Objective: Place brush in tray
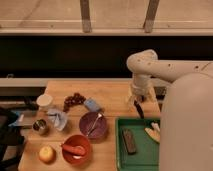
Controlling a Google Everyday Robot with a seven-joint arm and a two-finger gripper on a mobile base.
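Brush (139, 111) lies tilted below gripper (137, 101), fingers open above it, at far rim of green tray (118, 146).

tray (143, 153): smooth plastic | table (113, 97): matt wood | end effector (138, 102), over table, is open above brush (139, 110)

Colours around your green tray (142, 156)
Just above the tray's far rim, your cream gripper (139, 102) is open above the black brush (139, 110); inside the tray, a dark block (129, 141) and a tan piece (152, 134); left of it, a purple bowl (93, 125) and a red bowl (76, 149).
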